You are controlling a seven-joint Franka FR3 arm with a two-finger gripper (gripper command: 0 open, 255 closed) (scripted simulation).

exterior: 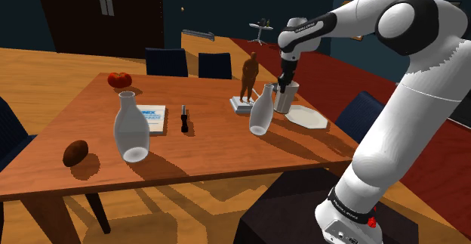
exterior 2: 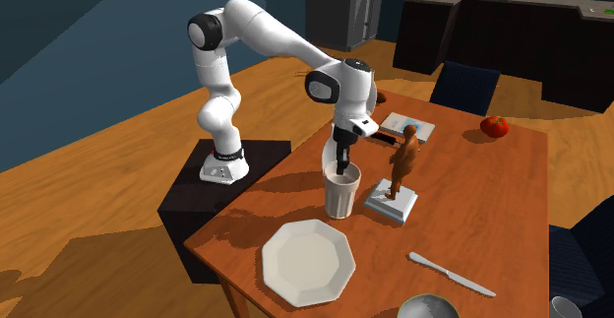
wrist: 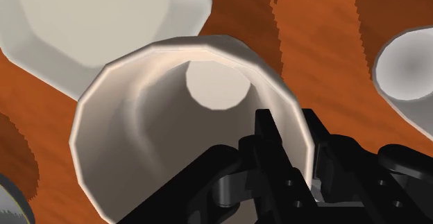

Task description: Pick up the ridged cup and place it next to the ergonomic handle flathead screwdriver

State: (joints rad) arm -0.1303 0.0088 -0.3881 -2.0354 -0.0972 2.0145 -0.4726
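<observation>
Arm point(exterior 2: 271, 32) extends from the stand point(exterior 2: 197, 203), elbow high, wrist pointing straight down. You see the gripper point(exterior 2: 342, 165) nearly closed, pinching the wall of the ridged cup point(exterior 2: 340, 198), one finger inside. In the second exterior view the cup stands on the table point(exterior 2: 492, 218) at the plate's point(exterior 2: 307, 260) 1 o'clock. Count one cup, one screwdriver point(exterior: 183, 119), two vases point(exterior: 132, 129).

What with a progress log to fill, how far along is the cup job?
Done: the gripper is down at the rim of the cup. In hand: the grasp, with the cup standing on the table beside the plate. Left: lift, carry to the screwdriver, set down.
</observation>
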